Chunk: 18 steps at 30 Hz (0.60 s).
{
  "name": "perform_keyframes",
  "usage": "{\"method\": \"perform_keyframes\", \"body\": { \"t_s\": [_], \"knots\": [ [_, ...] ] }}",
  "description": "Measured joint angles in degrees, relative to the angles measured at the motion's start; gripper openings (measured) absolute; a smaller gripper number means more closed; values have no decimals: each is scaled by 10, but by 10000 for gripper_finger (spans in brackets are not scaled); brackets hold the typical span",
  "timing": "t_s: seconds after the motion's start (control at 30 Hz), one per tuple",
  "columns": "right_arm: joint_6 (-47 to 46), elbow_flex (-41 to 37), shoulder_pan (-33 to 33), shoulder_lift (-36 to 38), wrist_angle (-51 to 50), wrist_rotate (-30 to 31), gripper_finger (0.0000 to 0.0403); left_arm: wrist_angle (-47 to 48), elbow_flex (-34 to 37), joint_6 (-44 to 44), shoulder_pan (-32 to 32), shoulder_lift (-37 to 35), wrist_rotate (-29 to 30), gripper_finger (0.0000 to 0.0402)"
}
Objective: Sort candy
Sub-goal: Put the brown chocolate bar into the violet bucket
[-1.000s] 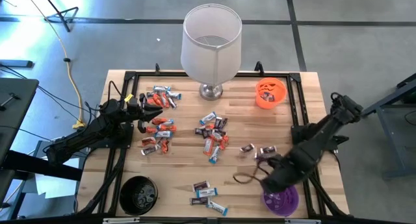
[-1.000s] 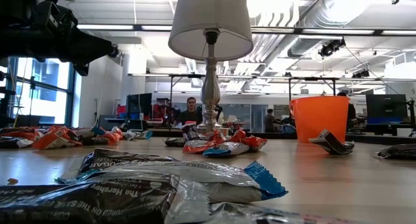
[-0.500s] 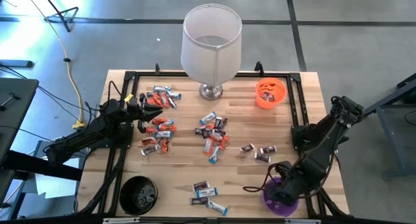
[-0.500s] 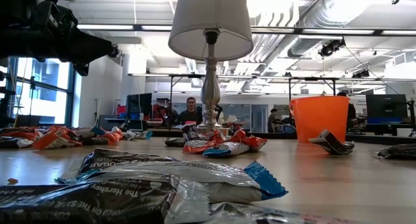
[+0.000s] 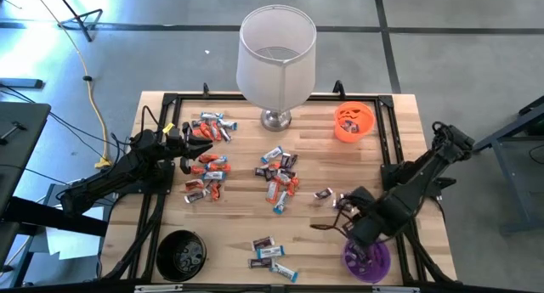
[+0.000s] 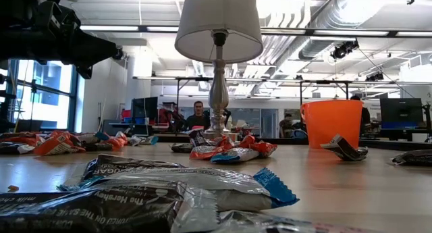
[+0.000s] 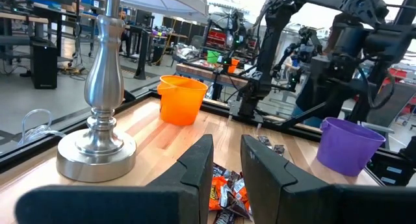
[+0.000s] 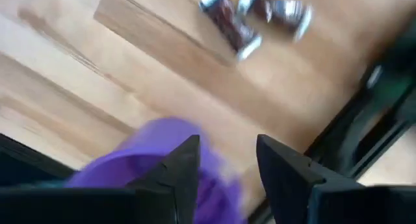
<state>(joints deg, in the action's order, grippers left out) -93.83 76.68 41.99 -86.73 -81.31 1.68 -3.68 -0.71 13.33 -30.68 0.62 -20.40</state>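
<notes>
Wooden desk [image 5: 238, 233], black rails [image 5: 151, 216] down both sides, bare floor all round.

Nearest edge: black bowl [image 5: 181, 255] at the left corner, purple bowl [image 5: 367, 259] at the right corner, a few pieces of candy [image 5: 270, 252] loose between them. Right pincer [image 5: 350, 218] just above the purple bowl's inner rim, fingers parted, nothing between them. Just ahead of it, three dark pieces lying singly.

Mid-desk: a mixed heap, pieces touching and overlapping. To its left, an orange-heavy heap, with left pincer [image 5: 183, 145] hanging at that heap's outer side, fingers slightly apart, gripping nothing.

Farthest: a small scatter beside the lamp [image 5: 276, 59] base, and orange bowl [image 5: 354, 121] at the right corner.

Handling, as a guess: very light, each piece; slick, crinkly wrapper over a small firm bar. Best taken across the narrow middle, not by the flat crimped ends, too flimsy and slippery by the look. Easy to skid across smooth wood if pushed from one side only.

Room to move: plenty of bare wood between the dark singles and the purple bowl, so a short, clear path there. Tighter in the heaps, with a risk of nudging neighbours or lifting two at once. Rails close beside both near bowls and the left heap; lamp base close to the far scatter. Worth keeping low passes clear of bowl rims.
</notes>
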Motion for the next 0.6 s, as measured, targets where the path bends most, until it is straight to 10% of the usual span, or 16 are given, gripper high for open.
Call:
{"method": "perform_keyframes", "body": {
  "t_s": [0.6],
  "knots": [
    [305,-195,-179,0,87,-23,144,0,0,0,0,0,0,64]
  ]
}}
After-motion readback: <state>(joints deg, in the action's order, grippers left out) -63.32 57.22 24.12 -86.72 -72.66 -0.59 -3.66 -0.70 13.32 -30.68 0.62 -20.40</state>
